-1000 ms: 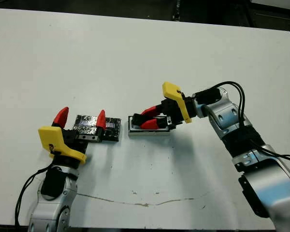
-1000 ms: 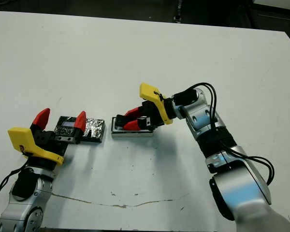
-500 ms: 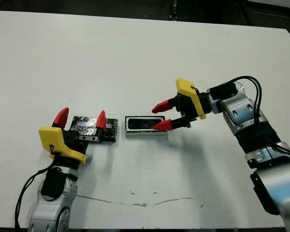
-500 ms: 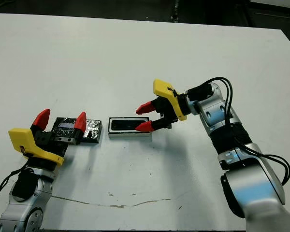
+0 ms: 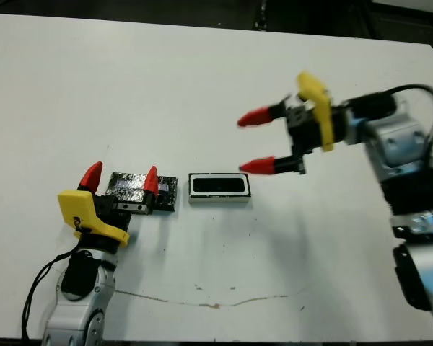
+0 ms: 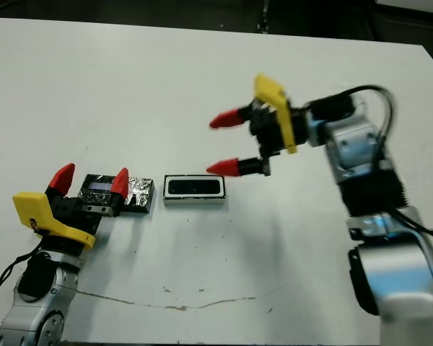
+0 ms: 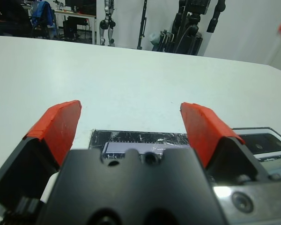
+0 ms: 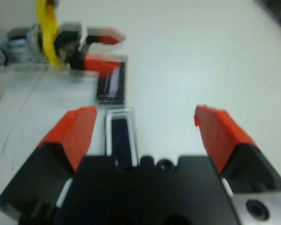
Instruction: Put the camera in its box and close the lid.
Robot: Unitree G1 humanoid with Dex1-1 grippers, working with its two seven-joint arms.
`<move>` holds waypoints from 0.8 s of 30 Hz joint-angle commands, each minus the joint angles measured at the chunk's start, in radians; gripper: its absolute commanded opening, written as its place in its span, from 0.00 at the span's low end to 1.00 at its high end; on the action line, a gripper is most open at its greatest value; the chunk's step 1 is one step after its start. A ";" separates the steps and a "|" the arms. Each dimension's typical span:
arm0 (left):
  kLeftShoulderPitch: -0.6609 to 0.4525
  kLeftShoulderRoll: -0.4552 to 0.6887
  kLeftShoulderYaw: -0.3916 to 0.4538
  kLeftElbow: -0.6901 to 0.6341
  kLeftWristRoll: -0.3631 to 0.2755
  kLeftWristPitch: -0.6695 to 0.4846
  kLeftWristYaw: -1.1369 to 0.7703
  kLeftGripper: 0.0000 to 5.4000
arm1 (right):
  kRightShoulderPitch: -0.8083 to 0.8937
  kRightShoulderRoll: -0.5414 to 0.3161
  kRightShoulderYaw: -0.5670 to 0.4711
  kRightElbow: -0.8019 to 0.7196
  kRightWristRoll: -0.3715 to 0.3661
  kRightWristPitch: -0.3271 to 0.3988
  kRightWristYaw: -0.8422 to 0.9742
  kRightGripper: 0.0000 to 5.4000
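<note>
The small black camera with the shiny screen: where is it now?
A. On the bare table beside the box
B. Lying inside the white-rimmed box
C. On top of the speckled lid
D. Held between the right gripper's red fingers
B: the small black camera lies inside the white-rimmed box, while the right gripper is open, empty and apart from it.

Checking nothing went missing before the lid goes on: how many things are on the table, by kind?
Camera: 1, lying in the box
Box: 1
Lid: 1, to the left of the box, in front of the left gripper
Total: 3
The right gripper is above the table, its jaws open and holding nothing.
</note>
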 commanded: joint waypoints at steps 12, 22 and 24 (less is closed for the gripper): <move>-0.106 0.250 0.123 -0.027 -0.115 0.017 -0.252 1.00 | 0.752 0.226 -0.327 -0.561 0.199 0.063 -0.709 0.78; -0.341 0.537 0.149 0.091 -0.194 0.044 -0.576 1.00 | 0.941 0.336 -0.268 -0.626 0.220 -0.068 -0.817 0.49; -0.410 0.616 0.133 0.144 -0.200 0.060 -0.685 1.00 | 0.941 0.338 -0.259 -0.607 0.218 -0.085 -0.821 0.42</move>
